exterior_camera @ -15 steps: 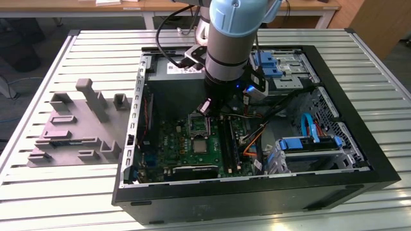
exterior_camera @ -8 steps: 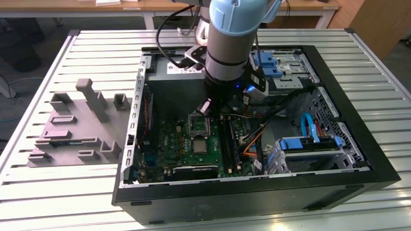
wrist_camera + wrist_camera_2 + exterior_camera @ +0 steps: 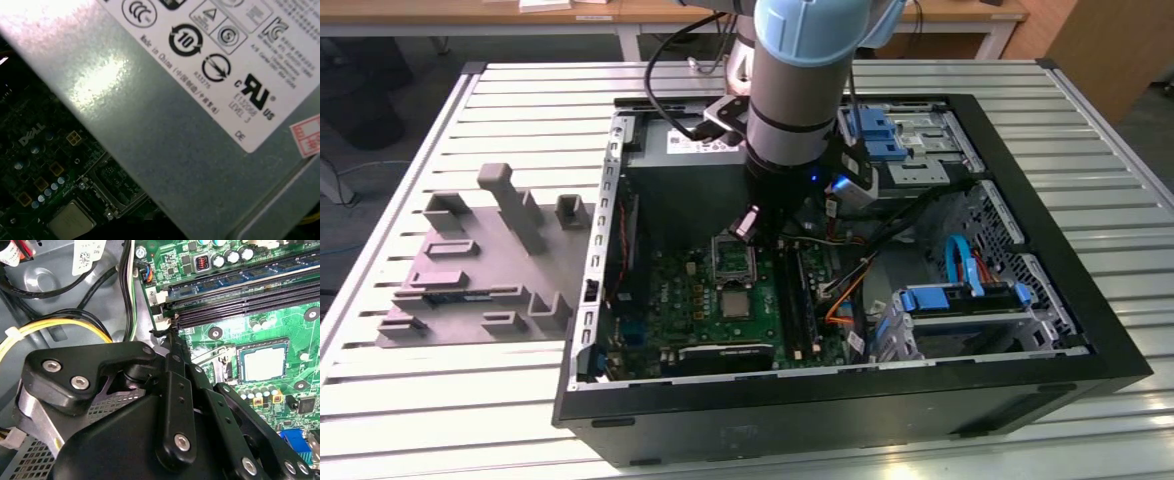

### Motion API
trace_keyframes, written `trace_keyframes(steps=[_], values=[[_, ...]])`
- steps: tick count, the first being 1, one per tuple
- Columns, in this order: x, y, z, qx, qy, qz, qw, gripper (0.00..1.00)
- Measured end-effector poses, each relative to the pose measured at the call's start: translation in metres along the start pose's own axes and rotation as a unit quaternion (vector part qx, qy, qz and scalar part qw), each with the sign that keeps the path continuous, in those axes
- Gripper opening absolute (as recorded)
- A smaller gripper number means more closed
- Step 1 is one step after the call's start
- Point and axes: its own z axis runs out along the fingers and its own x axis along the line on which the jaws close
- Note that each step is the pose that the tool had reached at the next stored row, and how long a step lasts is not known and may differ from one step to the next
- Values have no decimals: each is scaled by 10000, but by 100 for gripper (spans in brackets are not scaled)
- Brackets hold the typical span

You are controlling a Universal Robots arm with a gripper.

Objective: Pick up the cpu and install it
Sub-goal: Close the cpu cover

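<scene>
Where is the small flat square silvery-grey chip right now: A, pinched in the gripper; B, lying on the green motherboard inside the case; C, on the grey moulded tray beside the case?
B: the cpu lies flat on the green motherboard, and both wrist views show it there too.

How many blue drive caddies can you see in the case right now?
2. One blue drive caddy sits at the case's far corner on the exterior view's right; the other is lower on that side, near the front. The arm may hide more.
</scene>
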Motion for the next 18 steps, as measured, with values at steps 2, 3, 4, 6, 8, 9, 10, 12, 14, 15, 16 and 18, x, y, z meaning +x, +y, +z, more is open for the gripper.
trace_keyframes(steps=[2, 3, 4, 6, 8, 9, 10, 12, 14, 15, 16, 18], values=[[-2, 2, -7, -1, -2, 0, 10000, 11], [-3, 3, -8, -1, -2, 0, 10000, 11], [-4, 5, -7, -1, -2, 0, 10000, 11], [-8, 8, -7, -8, -9, -1, 10000, 11], [-11, 11, -5, -25, -26, -2, 10000, 11], [-12, 13, -4, -32, -33, -2, 10000, 11], [-13, 14, -3, -41, -42, -2, 10000, 11], [-14, 15, 0, -64, -65, -3, 10000, 11], [-16, 16, 5, -92, -94, -5, 9999, 11], [-16, 16, 8, -103, -106, -5, 9999, 11], [-17, 16, 11, -112, -115, -5, 9999, 11], [-17, 16, 17, -121, -124, -6, 9998, 11]])
